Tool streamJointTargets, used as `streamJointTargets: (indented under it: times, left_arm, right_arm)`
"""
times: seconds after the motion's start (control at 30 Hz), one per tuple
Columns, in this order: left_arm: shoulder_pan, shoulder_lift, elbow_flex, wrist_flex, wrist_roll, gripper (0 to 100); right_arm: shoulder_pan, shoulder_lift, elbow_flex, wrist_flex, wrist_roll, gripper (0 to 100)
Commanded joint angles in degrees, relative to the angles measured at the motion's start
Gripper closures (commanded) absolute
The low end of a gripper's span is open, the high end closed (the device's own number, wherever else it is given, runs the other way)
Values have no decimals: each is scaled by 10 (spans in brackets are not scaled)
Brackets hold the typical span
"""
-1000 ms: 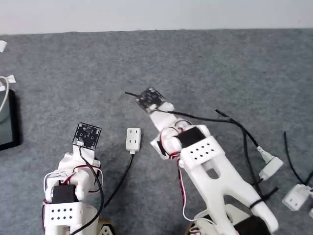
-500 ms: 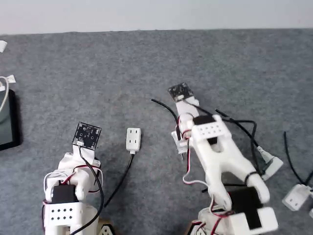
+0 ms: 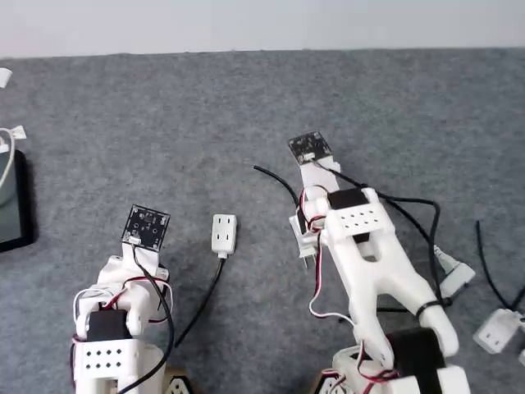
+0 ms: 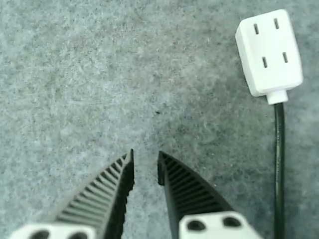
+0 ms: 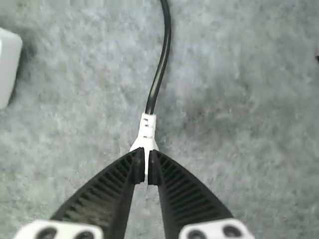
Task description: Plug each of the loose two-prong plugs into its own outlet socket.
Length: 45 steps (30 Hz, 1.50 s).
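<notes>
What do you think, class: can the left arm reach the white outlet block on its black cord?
Probably yes: the white outlet block lies on bare grey carpet near the left gripper, whose fingers stand slightly apart and empty, with nothing in between.

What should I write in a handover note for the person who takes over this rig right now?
Left gripper: open, empty, over the carpet near the white outlet socket.
Right gripper: shut, empty, over a white plug with a black cord, apart from that socket.
A second plug and second socket lie far right on the carpet.
Done: nothing plugged in. Left: both plugs.
</notes>
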Motion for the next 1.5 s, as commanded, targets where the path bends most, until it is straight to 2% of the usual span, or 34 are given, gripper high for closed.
streamJointTargets:
  times: [0.0, 0.27, 0.5, 0.7, 0.8, 0.93, 1.1, 1.27, 1.47]
  left_arm:
    - [1, 1, -22, -14, -5, 970]
    - [1, 1, -22, -14, -5, 970]
    - [1, 1, -22, -14, -5, 970]
    - [1, 1, -22, -14, -5, 970]
    - [1, 1, -22, -14, -5, 970]
    - [4, 0, -18, -14, -5, 970]
    - [12, -1, -16, -14, -5, 970]
    - [12, -1, -16, -14, -5, 970]
    - [12, -1, -16, -14, -5, 970]
  right_arm:
    - [7, -28, 6, 3, -6, 990]
    - [8, 2, 47, -60, 12, 990]
    - [21, 69, 9, -61, 34, 990]
    - [26, 18, 5, -62, 31, 990]
    - [22, -29, 5, -60, -1, 970]
    - [9, -47, 6, -62, -28, 866]
    - [-28, -46, 10, -75, -50, 861]
    - [-31, -2, 17, -116, -47, 862]
    - [-29, 52, 15, -142, 2, 863]
